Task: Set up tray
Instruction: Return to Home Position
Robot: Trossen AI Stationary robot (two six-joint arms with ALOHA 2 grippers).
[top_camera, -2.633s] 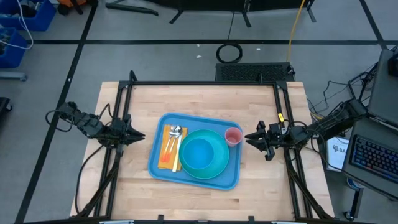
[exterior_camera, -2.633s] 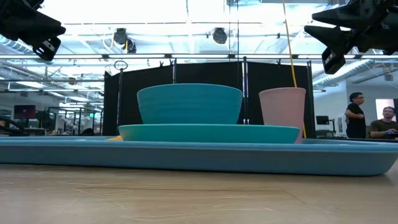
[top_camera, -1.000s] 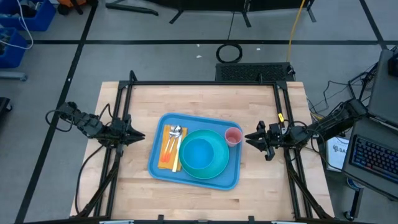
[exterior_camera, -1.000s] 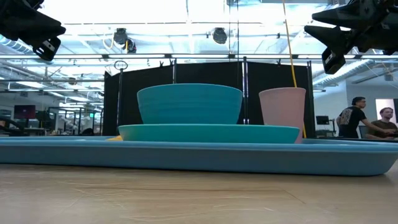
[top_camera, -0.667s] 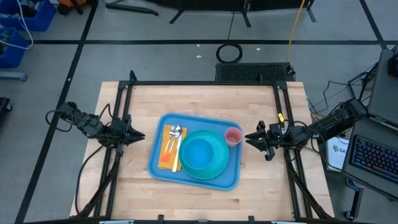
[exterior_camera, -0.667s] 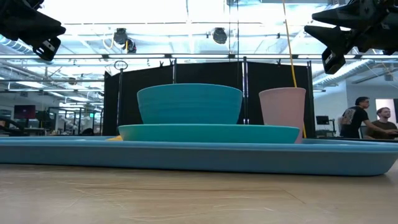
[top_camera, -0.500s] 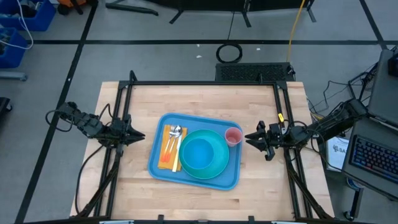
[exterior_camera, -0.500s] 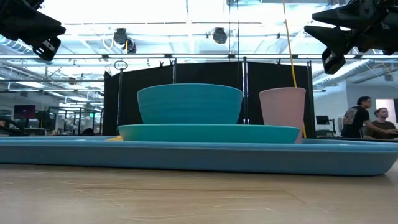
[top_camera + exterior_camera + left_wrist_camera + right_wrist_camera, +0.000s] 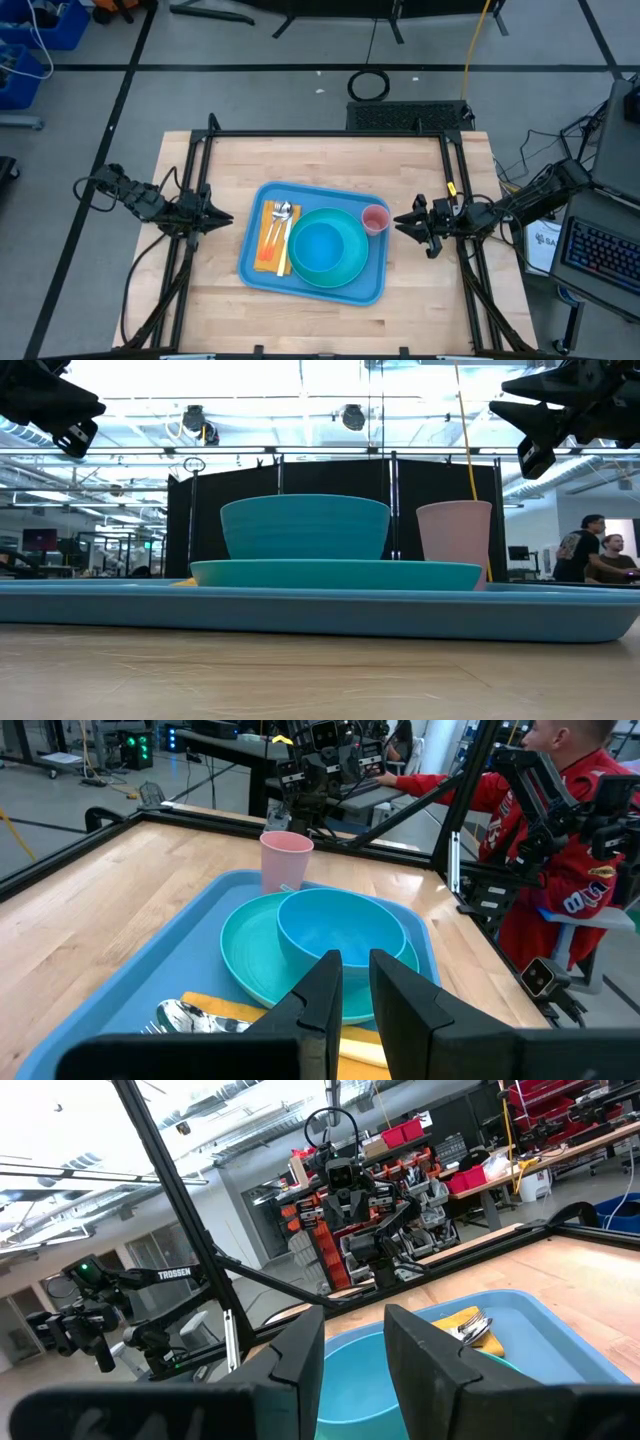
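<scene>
Seen from above, a pale wooden counter [image 9: 300,160] is carrying a large, flat, light-blue plastic tray [image 9: 372,275] with rounded corners and a low rim, lying at the counter's middle.

On the tray, a round teal plate [image 9: 298,262] is sitting right of centre. A blue bowl [image 9: 322,243] is resting on top of it, roughly in its middle. A small pink cup [image 9: 375,218] is standing upright at about 2 o'clock from the plate, just beside its rim. At 9 o'clock from the plate, a yellow-orange napkin [image 9: 262,265] is lying flat. It is carrying an orange fork [image 9: 268,238] and a silver spoon [image 9: 283,211].

The left claw [image 9: 226,217] is hovering at 9 o'clock from the tray, just off its edge and pointing toward it. Its fingers are parted by a narrow gap and are gripping nothing. The right claw [image 9: 400,222] is hovering at 3 o'clock from the tray, near the pink cup but not touching it. Its fingers are also slightly parted and empty. From counter height, both claws are hanging well above the tableware.

Judging by the layout, the setting is looking finished, since every piece of tableware in view is already lying on the tray. The arms are already resting still at the counter's sides.
</scene>
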